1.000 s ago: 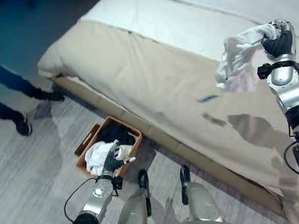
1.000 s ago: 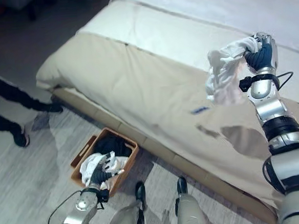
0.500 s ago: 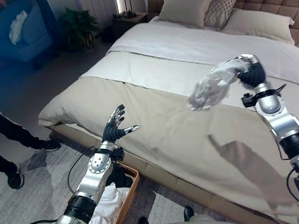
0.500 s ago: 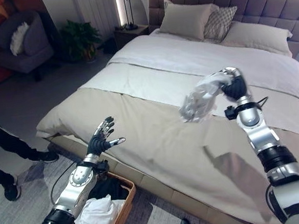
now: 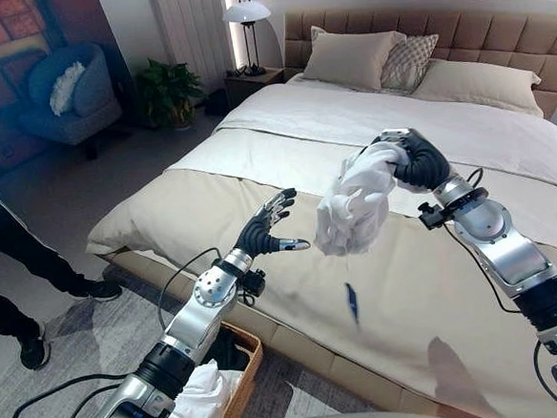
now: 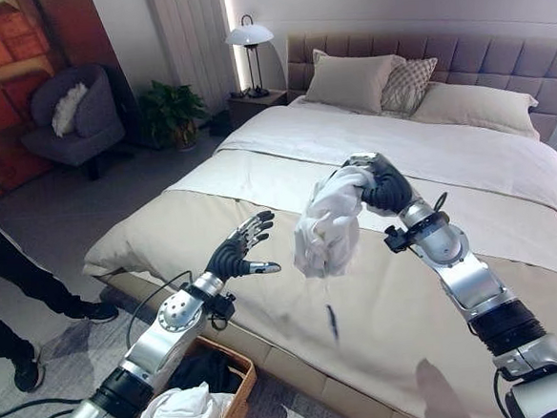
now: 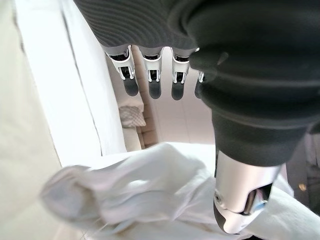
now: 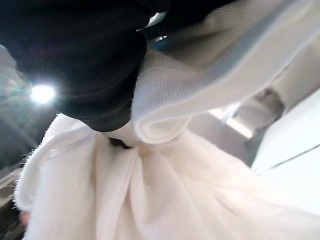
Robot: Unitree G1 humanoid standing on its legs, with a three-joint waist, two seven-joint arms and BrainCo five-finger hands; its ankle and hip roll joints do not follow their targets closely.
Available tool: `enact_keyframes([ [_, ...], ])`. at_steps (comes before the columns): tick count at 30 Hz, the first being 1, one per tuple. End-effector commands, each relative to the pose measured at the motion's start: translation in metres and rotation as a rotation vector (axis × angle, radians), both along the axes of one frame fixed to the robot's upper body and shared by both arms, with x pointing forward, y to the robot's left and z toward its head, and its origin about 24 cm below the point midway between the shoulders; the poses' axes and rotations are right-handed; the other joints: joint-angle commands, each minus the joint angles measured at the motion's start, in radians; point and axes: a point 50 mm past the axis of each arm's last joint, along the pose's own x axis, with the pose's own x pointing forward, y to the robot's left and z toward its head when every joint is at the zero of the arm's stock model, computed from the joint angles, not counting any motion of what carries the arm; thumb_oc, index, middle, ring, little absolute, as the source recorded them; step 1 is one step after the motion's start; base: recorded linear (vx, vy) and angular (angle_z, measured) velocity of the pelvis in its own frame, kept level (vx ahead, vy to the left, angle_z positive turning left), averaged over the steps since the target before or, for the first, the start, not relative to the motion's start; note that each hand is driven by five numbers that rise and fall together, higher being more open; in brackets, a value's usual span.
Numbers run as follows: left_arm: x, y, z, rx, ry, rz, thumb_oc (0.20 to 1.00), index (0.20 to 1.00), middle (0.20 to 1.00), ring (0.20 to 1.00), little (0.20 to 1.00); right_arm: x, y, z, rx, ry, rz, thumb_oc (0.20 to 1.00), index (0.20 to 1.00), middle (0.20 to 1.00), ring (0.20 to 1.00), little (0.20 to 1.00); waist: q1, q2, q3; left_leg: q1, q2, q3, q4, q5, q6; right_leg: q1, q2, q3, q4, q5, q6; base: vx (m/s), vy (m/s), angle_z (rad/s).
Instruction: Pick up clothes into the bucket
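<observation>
The large bed with the beige cover and white sheet (image 5: 258, 186) serves as the landmark; above its middle the right hand (image 5: 417, 161) is clenched on a crumpled white garment (image 5: 353, 209), which hangs in the air clear of the cover (the right wrist view shows the cloth bunched close against the dark palm cover). The left hand (image 5: 266, 234) is raised over the bed's near edge, just beside the hanging garment but apart from it, its fingers spread and straight, grasping nothing. On the floor against the foot side of the bed stands the brown woven basket (image 6: 237, 403), with white clothes (image 6: 183, 415) heaped in it over something dark. A person's dark-trousered legs (image 5: 16, 285) stand on the floor close to the bed's corner.
</observation>
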Motion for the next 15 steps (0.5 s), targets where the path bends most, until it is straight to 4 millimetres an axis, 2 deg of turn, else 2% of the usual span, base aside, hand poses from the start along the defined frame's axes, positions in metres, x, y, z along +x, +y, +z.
enact_keyframes([
  [1,0.009,-0.024,0.027,-0.023,-0.098,-0.101,1.000,1.000,1.000,1.000,1.000,-0.005,0.025,0.035,0.085,-0.127,0.162,0.200,0.200,0.200,0.200,0.200,0.023,-0.056,-0.055,-0.028,-0.034,-0.042,0.121,-0.113,0.009,-0.005,-0.054,-0.014,0.094,-0.063,0.048,0.01,-0.012,0.04],
  [7,0.006,-0.053,0.044,-0.064,-0.120,-0.220,1.000,1.000,1.000,1.000,1.000,-0.016,0.053,0.048,0.122,-0.140,0.334,0.200,0.200,0.200,0.200,0.200,0.017,-0.053,-0.044,-0.028,-0.029,-0.046,0.117,-0.109,0.005,-0.004,-0.052,-0.025,0.095,-0.066,0.045,0.01,-0.011,0.07],
  [15,0.002,-0.074,0.052,-0.146,-0.074,-0.296,1.000,1.000,1.000,1.000,1.000,-0.026,0.064,0.054,0.177,-0.144,0.420,0.200,0.200,0.200,0.200,0.200,0.006,-0.052,-0.037,-0.031,-0.028,-0.053,0.116,-0.106,0.004,-0.002,-0.052,-0.033,0.096,-0.068,0.044,0.00,-0.004,0.02],
])
